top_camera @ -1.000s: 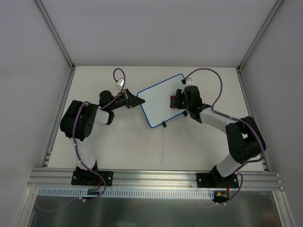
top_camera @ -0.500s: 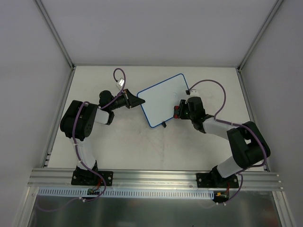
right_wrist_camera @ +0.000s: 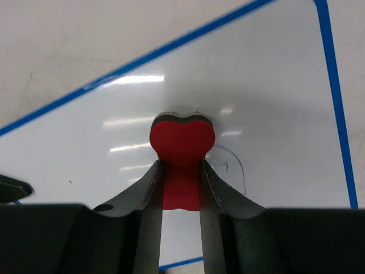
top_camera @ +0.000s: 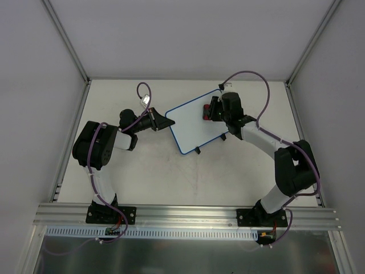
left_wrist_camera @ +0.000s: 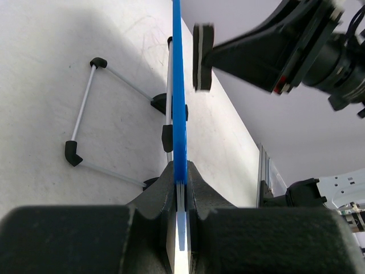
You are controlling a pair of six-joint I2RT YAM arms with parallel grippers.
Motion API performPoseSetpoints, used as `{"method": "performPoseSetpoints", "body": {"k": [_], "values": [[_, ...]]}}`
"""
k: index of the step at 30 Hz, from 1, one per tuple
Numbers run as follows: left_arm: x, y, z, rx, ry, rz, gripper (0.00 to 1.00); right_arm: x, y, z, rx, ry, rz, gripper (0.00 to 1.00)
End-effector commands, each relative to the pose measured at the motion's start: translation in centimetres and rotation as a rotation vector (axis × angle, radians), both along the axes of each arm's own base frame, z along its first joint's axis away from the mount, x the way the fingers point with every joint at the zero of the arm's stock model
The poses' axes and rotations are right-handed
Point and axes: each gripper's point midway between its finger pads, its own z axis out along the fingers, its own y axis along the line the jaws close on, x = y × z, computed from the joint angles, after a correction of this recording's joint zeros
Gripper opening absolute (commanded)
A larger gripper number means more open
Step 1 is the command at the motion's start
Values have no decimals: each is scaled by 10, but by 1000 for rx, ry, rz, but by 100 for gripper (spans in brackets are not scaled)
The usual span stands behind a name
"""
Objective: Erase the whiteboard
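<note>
The whiteboard (top_camera: 191, 123), white with a blue frame and black feet, lies tilted in the middle of the table. My left gripper (top_camera: 165, 121) is shut on its left edge; in the left wrist view the blue frame (left_wrist_camera: 179, 114) runs edge-on between the jaws of the left gripper (left_wrist_camera: 181, 182). My right gripper (top_camera: 208, 110) is shut on the red bone-shaped eraser (top_camera: 206, 111) at the board's far right part. In the right wrist view the eraser (right_wrist_camera: 181, 149) presses on the whiteboard (right_wrist_camera: 171, 97) beside a faint blue scribble (right_wrist_camera: 236, 168), held by the right gripper (right_wrist_camera: 181, 174).
A wire stand with black corner pieces (left_wrist_camera: 85, 114) shows behind the board in the left wrist view. Grey walls and metal rails (top_camera: 68, 142) enclose the table on three sides. Purple cables loop above both wrists.
My right gripper with the eraser has moved from the board's near right edge up to its far right part. The left gripper and the board have stayed in place.
</note>
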Motion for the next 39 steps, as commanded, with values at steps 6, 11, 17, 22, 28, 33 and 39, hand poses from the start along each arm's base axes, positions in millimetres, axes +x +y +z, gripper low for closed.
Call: {"method": "performPoseSetpoints", "body": {"k": [6, 11, 17, 22, 28, 33, 39], "values": [[-14, -9, 23, -28, -152, -91, 0, 37, 10, 10, 19, 21, 14, 0], [-14, -9, 22, -29, -150, -93, 0, 37, 0, -13, 20, 72, -30, 0], [-14, -9, 23, -29, -153, -91, 0, 15, -31, -40, -9, 98, -128, 0], [-14, -10, 23, -31, -155, -93, 0, -13, -47, -71, -1, 176, -190, 0], [-14, -10, 24, -32, -153, -91, 0, -42, -62, -116, 4, 269, -266, 0], [-15, -9, 23, -32, -152, -91, 0, -45, -60, -124, 17, 288, -268, 0], [-14, -9, 24, -32, -152, -88, 0, -58, -71, -116, 2, 286, -309, 0]]}}
